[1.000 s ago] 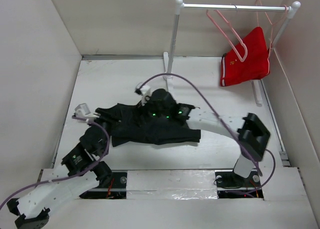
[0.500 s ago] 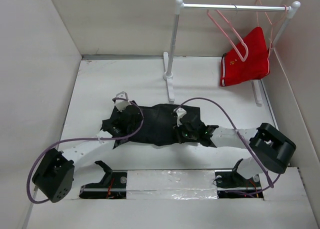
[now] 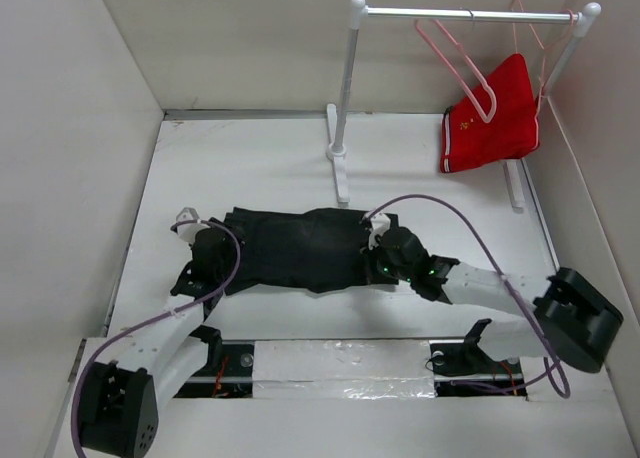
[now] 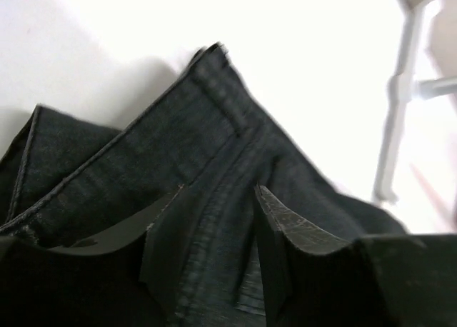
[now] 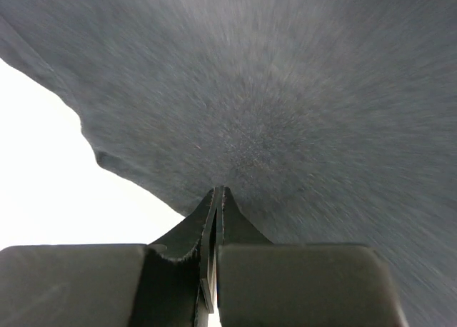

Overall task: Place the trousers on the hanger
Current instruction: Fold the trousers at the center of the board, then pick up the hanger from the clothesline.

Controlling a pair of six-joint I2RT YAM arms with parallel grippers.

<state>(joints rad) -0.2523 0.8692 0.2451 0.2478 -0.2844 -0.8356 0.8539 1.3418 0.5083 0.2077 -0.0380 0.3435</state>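
Observation:
The black trousers (image 3: 290, 250) lie stretched in a long band across the middle of the table. My left gripper (image 3: 205, 248) is at their left end; in the left wrist view its jaws (image 4: 216, 198) stand partly apart, on either side of a raised denim seam of the trousers (image 4: 214, 148). My right gripper (image 3: 383, 253) is at their right end, and its jaws (image 5: 219, 191) are pressed together with the tips above the trousers' cloth (image 5: 285, 91) close to the hem. The pale-pink hanger (image 3: 455, 63) hangs bare on the rail at the back right, far from both grippers.
A white rail stand (image 3: 345, 98) rises behind the trousers, its foot (image 3: 342, 178) lying on the table. Red shorts (image 3: 492, 116) hang on another hanger at the rail's right end. White walls close in on the left and right.
The right jaws have closed above the trousers. The left gripper has gone down, and the right one down and well to the right. The trousers still lie in a stretched band.

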